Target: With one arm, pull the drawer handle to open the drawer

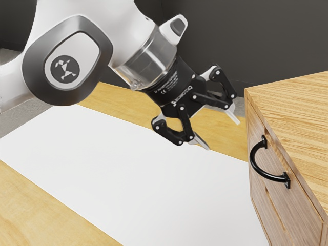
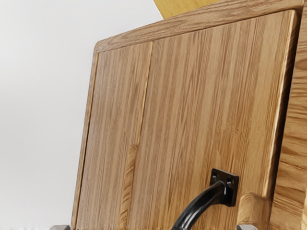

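Observation:
A wooden drawer cabinet (image 1: 302,107) stands at the exterior view's right. Its upper drawer front (image 1: 264,164) carries a curved black handle (image 1: 266,164) and sits flush with the cabinet face. My black gripper (image 1: 221,130) hangs open above the white mat, a short way to the left of the handle, with its fingers pointing toward the drawer and touching nothing. In the wrist view the drawer front (image 2: 192,120) looms close, and one end of the handle (image 2: 211,196) with its square mount shows near the hand.
A white mat (image 1: 113,174) covers the wooden table (image 1: 31,210) under the arm. A dark wall rises behind. A lower drawer panel (image 1: 277,220) lies beneath the handled one.

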You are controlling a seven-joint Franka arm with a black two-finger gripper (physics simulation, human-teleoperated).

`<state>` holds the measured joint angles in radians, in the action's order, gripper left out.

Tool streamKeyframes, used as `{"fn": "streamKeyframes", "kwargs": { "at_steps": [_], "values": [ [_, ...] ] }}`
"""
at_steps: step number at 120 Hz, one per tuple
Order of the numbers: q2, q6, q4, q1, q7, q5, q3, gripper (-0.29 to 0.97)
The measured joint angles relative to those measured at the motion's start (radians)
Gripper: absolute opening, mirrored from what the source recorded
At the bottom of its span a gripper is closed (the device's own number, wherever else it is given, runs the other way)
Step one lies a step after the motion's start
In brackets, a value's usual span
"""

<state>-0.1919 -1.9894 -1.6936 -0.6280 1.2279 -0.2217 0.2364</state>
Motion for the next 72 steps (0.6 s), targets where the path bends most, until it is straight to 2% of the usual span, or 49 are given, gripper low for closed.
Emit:
{"fn": "streamKeyframes", "kwargs": {
  "at_steps": [23, 72],
  "values": [
    [0.006, -0.023, -0.02, -0.02, -0.016, 0.002, 0.001, 0.31],
    [0.013, -0.077, -0.066, -0.072, -0.033, -0.002, 0.001, 0.26]
  ]
}}
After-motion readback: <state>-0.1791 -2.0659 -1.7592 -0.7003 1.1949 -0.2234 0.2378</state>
